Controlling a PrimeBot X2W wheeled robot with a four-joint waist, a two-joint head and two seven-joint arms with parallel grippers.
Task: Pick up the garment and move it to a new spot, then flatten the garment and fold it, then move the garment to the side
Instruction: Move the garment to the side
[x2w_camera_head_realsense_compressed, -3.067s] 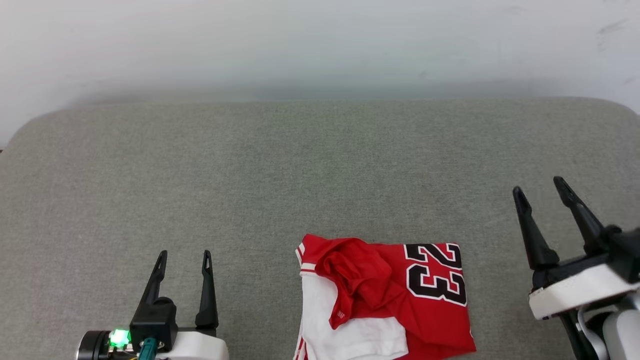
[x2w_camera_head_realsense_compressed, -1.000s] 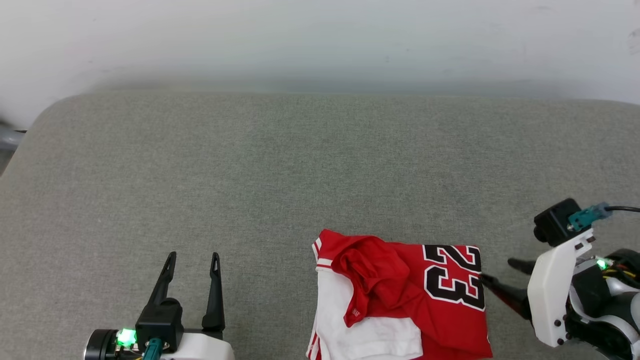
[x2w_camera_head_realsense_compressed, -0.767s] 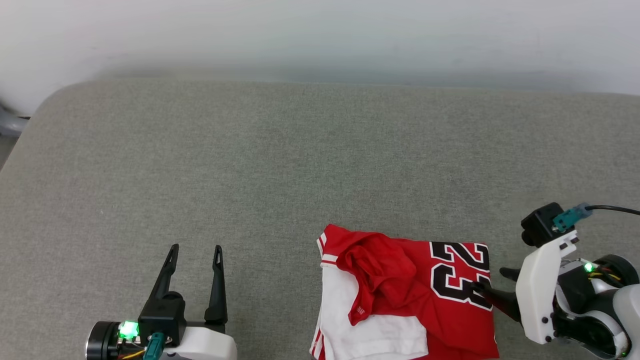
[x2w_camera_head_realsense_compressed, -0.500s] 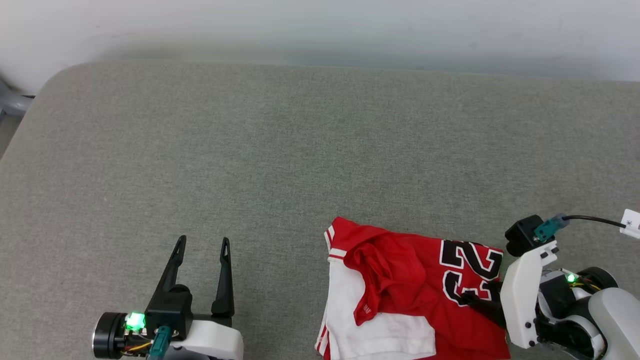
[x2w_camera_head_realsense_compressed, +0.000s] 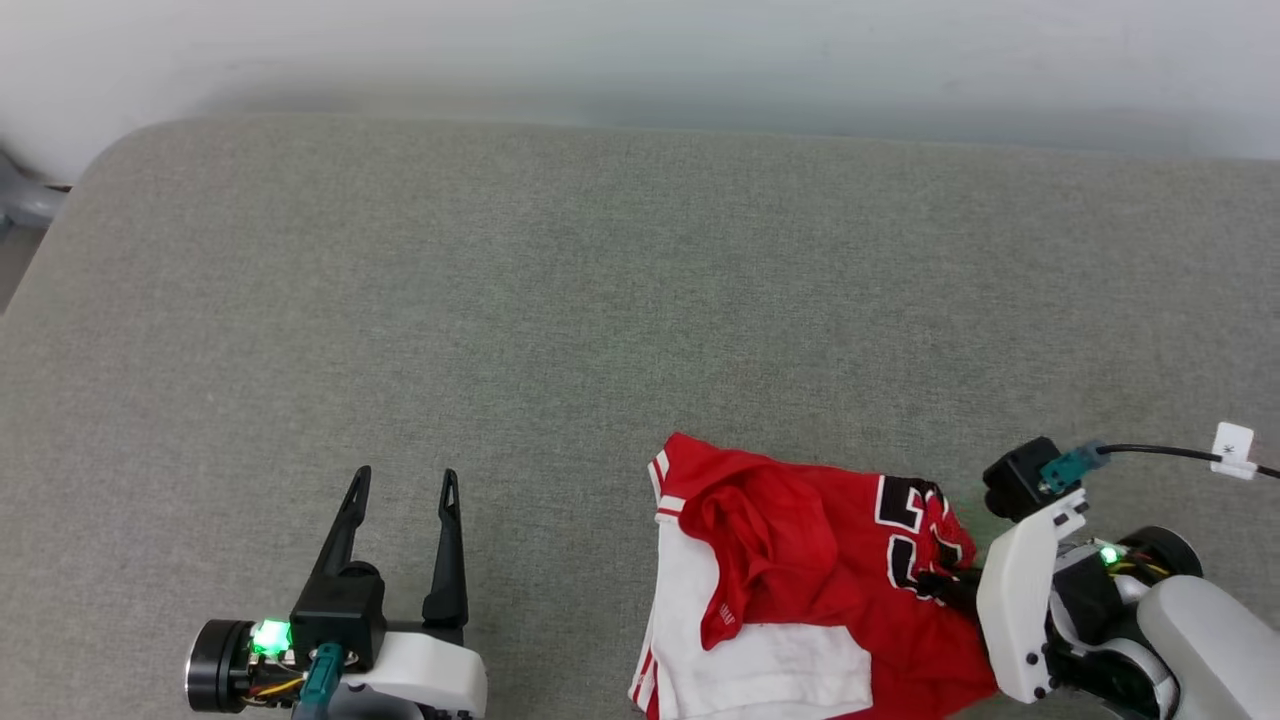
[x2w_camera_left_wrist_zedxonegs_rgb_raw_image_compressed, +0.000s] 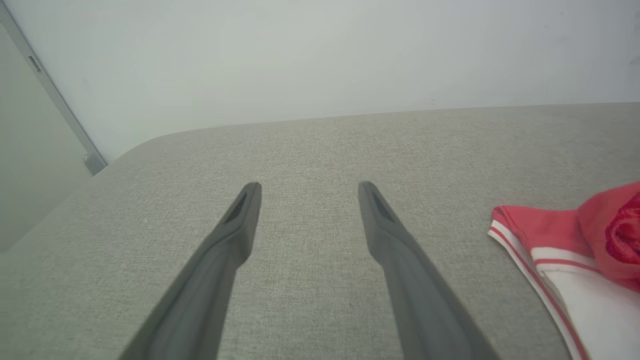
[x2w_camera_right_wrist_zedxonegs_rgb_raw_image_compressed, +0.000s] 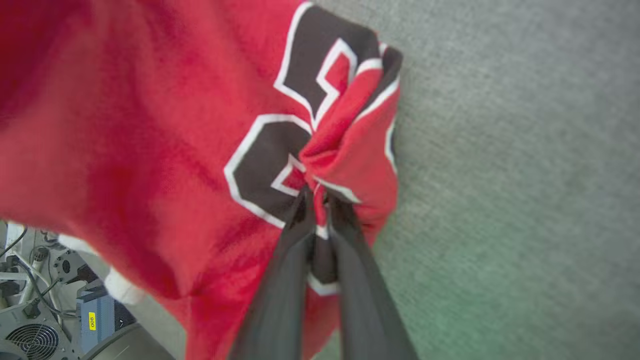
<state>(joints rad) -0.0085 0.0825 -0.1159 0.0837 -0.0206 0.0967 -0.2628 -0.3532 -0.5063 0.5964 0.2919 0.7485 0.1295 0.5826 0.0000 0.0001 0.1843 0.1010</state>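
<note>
The garment, a red jersey with white sleeve parts and black-and-white numerals, lies crumpled near the front edge of the grey cushion. My right gripper comes in from the right and is shut on a pinch of the numbered cloth; the right wrist view shows the garment bunched between the closed fingertips of the right gripper. My left gripper stands open at the lower left, well apart from the cloth. Seen from the left wrist, the left gripper has bare cushion between its fingers and the garment off to the right.
A wide grey-green cushion spreads ahead to a pale wall. Its rounded left corner ends beside a grey frame. Below the cushion's front edge, robot base parts with a fan show.
My right gripper slid in from the right onto the numbered part and shut on it, bunching the cloth. The head camera shifted. The left gripper stayed open.
</note>
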